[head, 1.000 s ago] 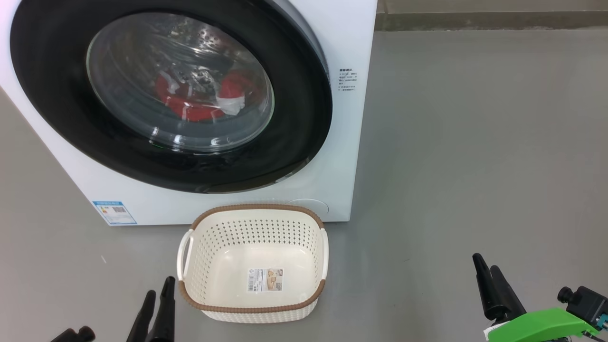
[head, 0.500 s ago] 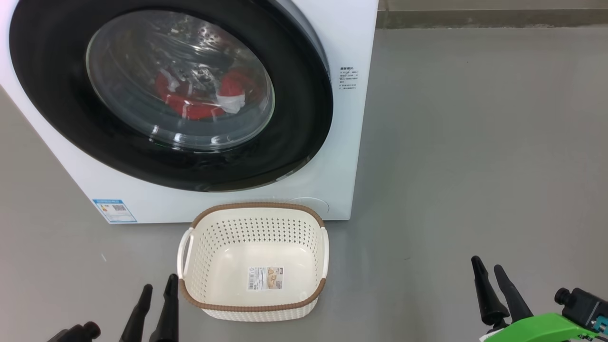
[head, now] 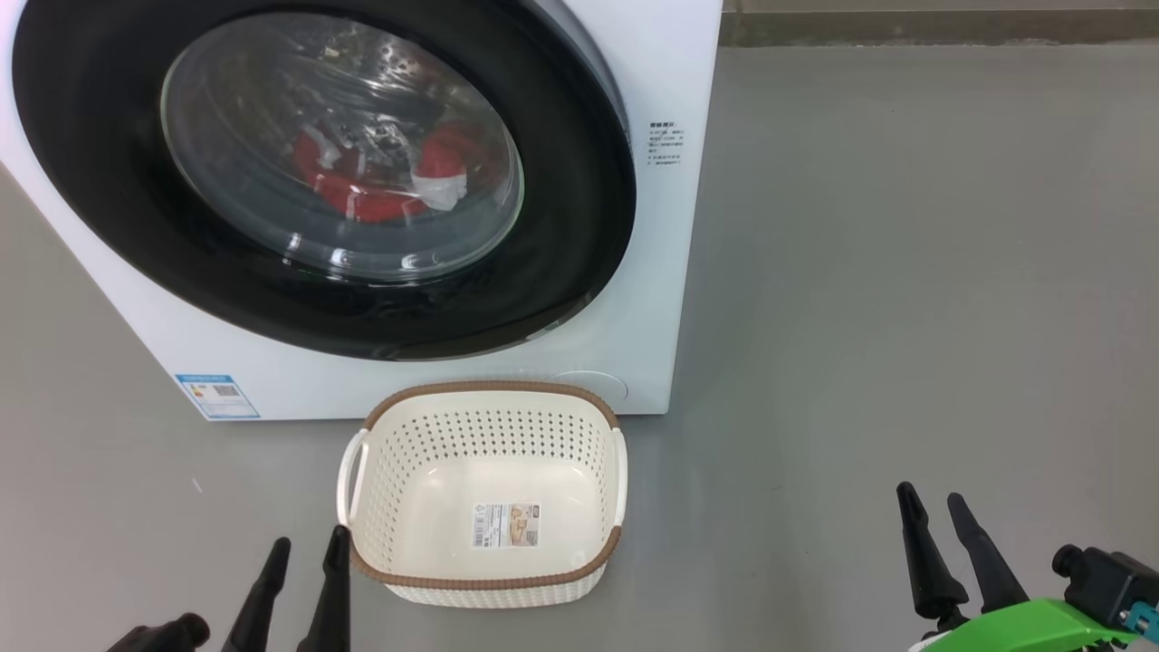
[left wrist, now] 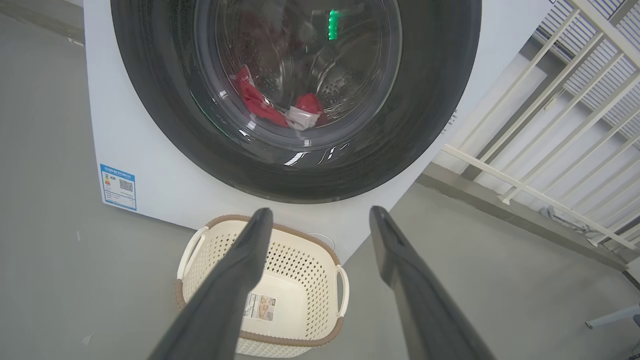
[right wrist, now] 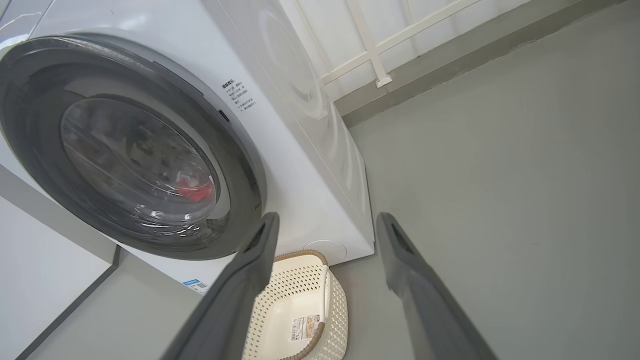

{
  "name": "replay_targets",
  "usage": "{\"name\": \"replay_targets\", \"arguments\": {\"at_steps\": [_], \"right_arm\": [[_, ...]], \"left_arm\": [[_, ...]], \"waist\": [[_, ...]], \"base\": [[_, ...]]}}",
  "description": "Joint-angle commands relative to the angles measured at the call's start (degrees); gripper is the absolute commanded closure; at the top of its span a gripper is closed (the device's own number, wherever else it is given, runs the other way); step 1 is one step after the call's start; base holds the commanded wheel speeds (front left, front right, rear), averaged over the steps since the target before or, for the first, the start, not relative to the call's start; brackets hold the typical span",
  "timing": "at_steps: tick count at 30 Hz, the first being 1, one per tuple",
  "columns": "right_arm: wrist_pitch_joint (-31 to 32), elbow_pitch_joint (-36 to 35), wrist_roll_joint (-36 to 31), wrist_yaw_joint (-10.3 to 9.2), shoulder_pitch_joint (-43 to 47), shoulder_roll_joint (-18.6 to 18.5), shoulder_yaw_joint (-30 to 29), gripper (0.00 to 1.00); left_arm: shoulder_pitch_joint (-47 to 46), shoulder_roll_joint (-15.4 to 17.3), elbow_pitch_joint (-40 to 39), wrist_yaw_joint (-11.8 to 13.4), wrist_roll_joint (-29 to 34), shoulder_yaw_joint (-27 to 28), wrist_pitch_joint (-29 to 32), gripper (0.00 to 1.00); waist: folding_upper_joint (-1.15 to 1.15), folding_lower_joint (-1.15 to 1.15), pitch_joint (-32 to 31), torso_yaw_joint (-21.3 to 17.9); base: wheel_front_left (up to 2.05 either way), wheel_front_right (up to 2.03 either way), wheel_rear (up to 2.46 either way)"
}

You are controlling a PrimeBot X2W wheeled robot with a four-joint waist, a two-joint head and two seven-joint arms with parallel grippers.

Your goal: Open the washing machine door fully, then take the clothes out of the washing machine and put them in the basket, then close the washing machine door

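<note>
The washing machine (head: 670,72) is a white box on the grey floor. The washing machine door (head: 561,226), black-rimmed with a glass bowl, lies shut against it. Red clothes (head: 362,186) with a white patch show through the glass, and again as clothes (left wrist: 260,102) in the left wrist view. The cream basket (head: 489,389) stands empty on the floor in front of the machine, a paper label on its bottom. My left gripper (head: 310,539) is open beside the basket's near left corner. My right gripper (head: 930,494) is open over bare floor to the right. Both hold nothing.
A blue label (head: 217,396) sits at the machine's lower left. A white railing (left wrist: 540,150) and a low kerb run behind and right of the machine. A pale panel (right wrist: 45,260) stands left of the machine. Open grey floor (head: 905,272) stretches to the right.
The head view has shifted slightly. Both grippers have edged a little and their fingers now show wider apart in that view. The door, clothes and basket have not moved.
</note>
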Motion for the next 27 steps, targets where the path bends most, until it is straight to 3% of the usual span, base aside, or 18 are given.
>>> {"name": "replay_targets", "arguments": {"at_steps": [1, 27], "right_arm": [[-0.97, -1.9, -1.98, 0.03, -0.08, -0.81, 1.04, 0.0], [-5.19, -4.23, -15.91, 0.04, 2.41, -0.97, -0.38, 0.0]], "left_arm": [[-0.8, 1.08, -1.93, -0.28, 2.38, 1.01, -0.96, 0.0], [-0.13, 2.01, -1.75, -0.37, 17.55, 0.08, -5.21, 0.0]], "waist": [[0.0, 0.0, 0.07, 0.04], [0.0, 0.0, 0.82, 0.07]], "base": [[0.0, 0.0, 0.0], [0.0, 0.0, 0.0]]}}
